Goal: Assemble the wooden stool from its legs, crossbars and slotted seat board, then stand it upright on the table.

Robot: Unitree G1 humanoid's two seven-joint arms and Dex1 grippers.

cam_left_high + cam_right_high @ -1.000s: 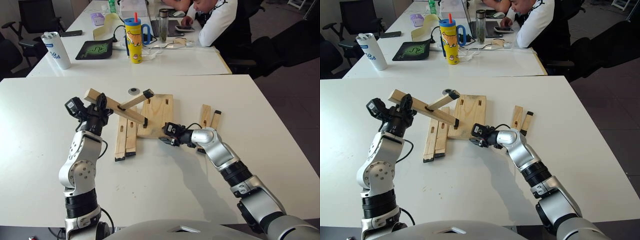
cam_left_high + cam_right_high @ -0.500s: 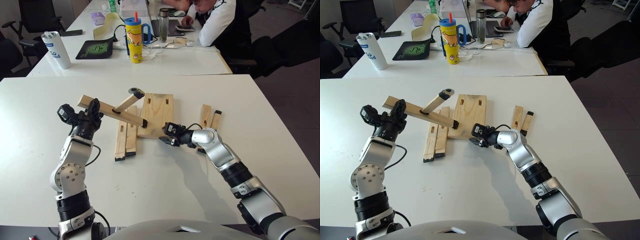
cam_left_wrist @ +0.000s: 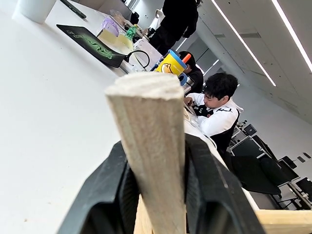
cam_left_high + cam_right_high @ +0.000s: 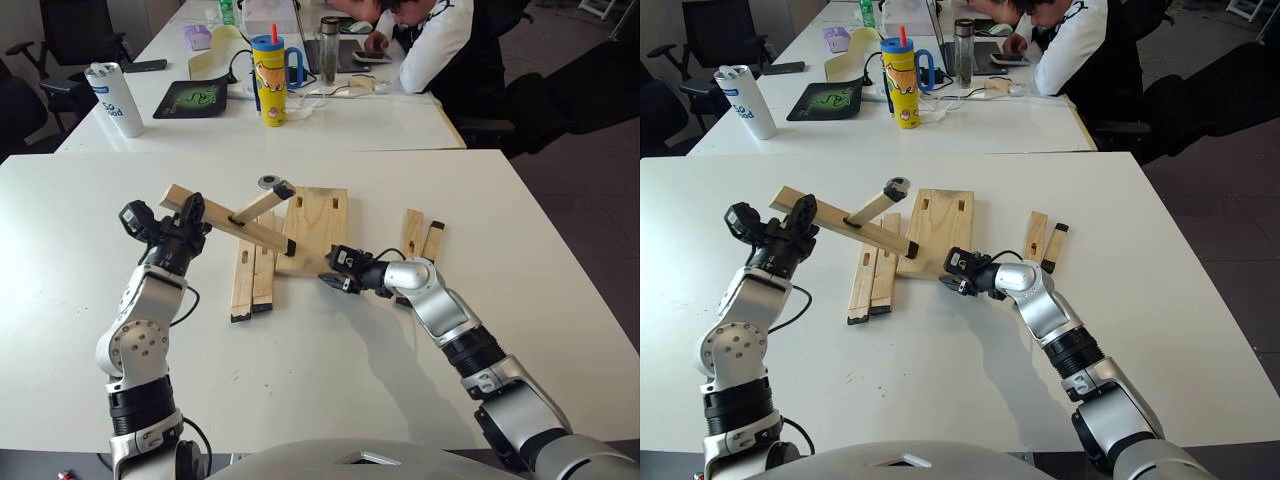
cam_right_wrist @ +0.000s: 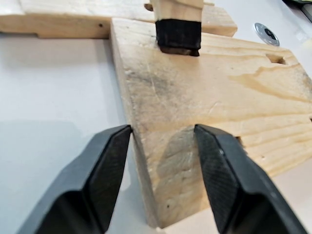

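My left gripper (image 4: 183,226) is shut on a wooden leg (image 4: 232,221), held tilted above the table; its black-capped end rests on the slotted seat board (image 4: 318,222). A short crossbar (image 4: 260,203) sticks up from the leg's middle. In the left wrist view the leg's end (image 3: 148,131) stands between the black fingers (image 3: 114,195). My right gripper (image 4: 336,276) is open, its fingers (image 5: 107,170) either side of the seat board's near corner (image 5: 170,161). Two slotted wooden pieces (image 4: 251,272) lie flat beside the board. Two more pieces (image 4: 420,235) lie to its right.
A small round metal disc (image 4: 266,182) lies just beyond the board. The table behind holds a yellow bottle (image 4: 267,82), a white tumbler (image 4: 113,100) and a dark mat (image 4: 196,97); a person sits there. The near half of my white table (image 4: 320,370) is bare.
My left arm swung the leg with its crossbar out to the left and lower, then partly back. The right arm and seat board have not moved.
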